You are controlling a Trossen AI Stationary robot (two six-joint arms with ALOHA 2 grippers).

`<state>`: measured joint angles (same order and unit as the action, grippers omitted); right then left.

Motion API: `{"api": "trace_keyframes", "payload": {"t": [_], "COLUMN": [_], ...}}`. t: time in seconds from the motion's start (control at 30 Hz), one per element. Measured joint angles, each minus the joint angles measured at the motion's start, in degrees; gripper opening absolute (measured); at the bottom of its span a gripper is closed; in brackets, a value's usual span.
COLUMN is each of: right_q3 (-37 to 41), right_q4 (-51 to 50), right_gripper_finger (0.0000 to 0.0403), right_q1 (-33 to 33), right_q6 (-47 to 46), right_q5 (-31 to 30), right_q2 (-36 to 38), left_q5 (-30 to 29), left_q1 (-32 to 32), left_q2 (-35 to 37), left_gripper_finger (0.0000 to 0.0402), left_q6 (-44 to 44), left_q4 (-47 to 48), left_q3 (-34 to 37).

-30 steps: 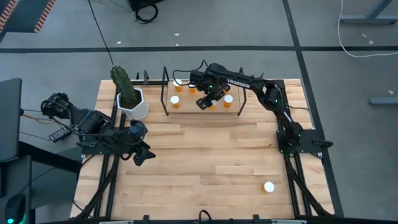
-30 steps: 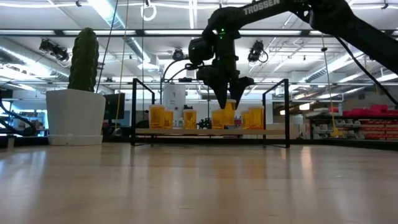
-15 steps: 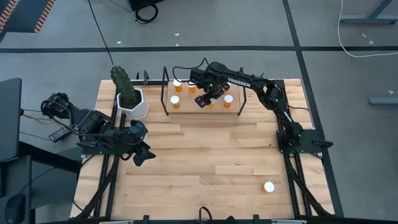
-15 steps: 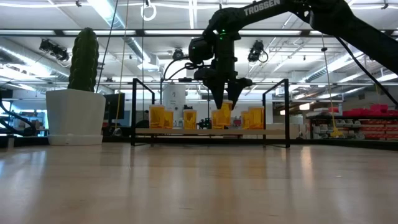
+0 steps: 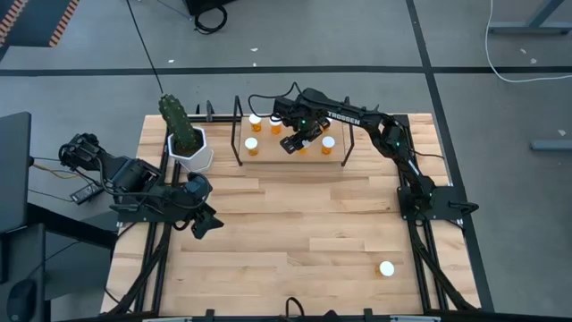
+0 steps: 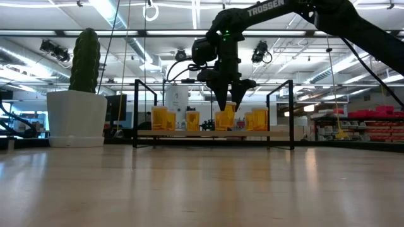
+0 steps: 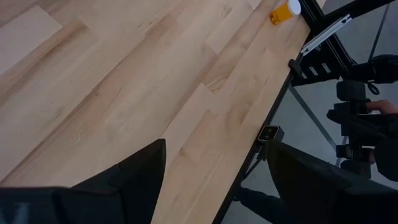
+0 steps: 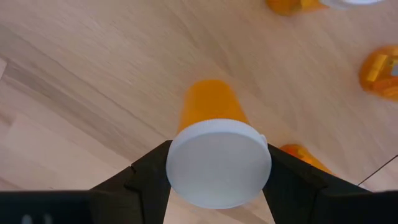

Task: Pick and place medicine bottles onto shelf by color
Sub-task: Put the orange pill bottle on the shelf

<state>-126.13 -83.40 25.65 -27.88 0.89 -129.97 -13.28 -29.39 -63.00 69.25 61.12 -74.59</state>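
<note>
Bottle [image 8: 217, 158] between right pincer [image 8: 217, 180] fingers

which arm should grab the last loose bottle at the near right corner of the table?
Right. The loose bottle lies on the right arm's side, near its base. The right gripper must first release its bottle on the shelf. The left gripper waits across the table.

held bottle [image 8: 217, 155] base end visible beyond its cap, neighbouring bottles [image 8: 379, 73] cut off
</note>
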Motion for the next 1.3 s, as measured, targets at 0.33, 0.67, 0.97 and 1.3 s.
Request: {"api": "trace_keyframes", "payload": {"t": [0.33, 0.67, 0.97, 1.3], "right_q3": [0.00, 0.00, 0.00, 0.00], "right_q4": [-0.19, -0.24, -0.29, -1.40], "right_gripper_finger": [0.0231, 0.0232, 0.0239, 0.0244], "right_q1": [-0.11, -0.28, -0.31, -0.31], "right_q6": [0.03, -0.11, -0.15, 0.24], "right_q5": [0.18, 0.21, -0.38, -0.44], "right_q2": [0.00, 0.00, 0.00, 0.00], "left_q5": [0.00, 0.02, 0.03, 0.11], "left_q1": [0.00, -0.09, -0.09, -0.11], "left_q2": [0.00, 0.00, 0.00, 0.00], "left_gripper_finger": [0.0281, 0.0281, 0.0281, 0.0281], "left_q6": [0.12, 0.09, 0.00, 0.00], "left_q4": [0.02, 0.02, 0.04, 0.04], "left_q3": [0.00, 0.00, 0.00, 0.00]}}
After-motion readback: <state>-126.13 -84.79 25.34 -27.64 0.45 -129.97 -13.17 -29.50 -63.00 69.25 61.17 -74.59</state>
